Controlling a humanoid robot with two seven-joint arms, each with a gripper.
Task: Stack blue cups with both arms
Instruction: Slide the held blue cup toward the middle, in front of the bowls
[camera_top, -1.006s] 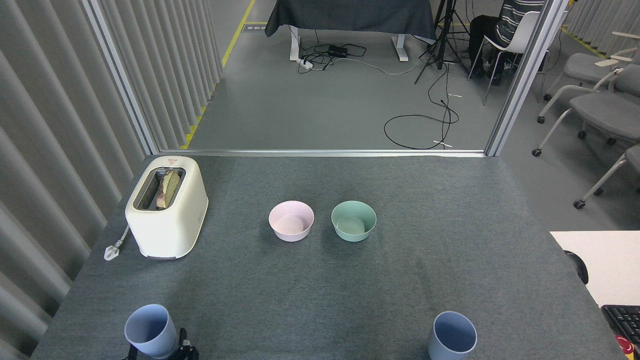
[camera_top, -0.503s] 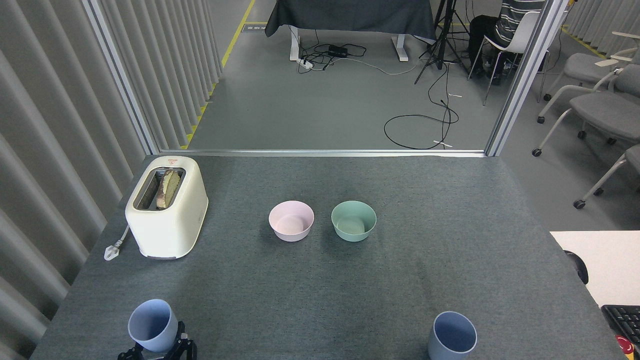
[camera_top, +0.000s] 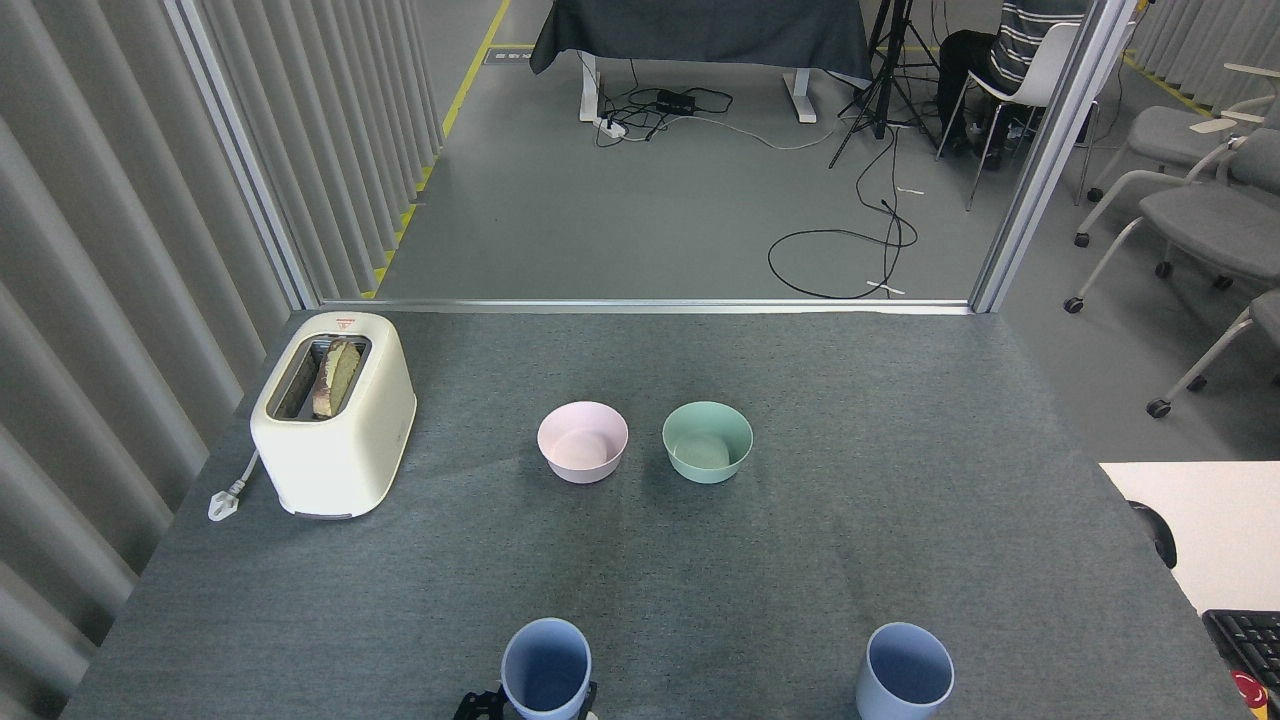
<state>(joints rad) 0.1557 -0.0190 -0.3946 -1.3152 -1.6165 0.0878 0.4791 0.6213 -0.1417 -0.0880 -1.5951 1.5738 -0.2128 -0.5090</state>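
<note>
Left gripper (camera_top: 535, 706) peeks up at the near edge of the bench (camera_top: 900, 420), black fingers (camera_top: 478, 704) either side of a blue cup (camera_top: 545, 668), clamped on it, cup upright with its mouth open to us. Over near the bench's near right corner, the second blue cup (camera_top: 904, 671) stands alone, well apart from the first. Mid-bench, pink bowl (camera_top: 583, 441) and green bowl (camera_top: 707, 441) sit side by side, and the cream toaster (camera_top: 334, 413) hugs the left edge.
</note>
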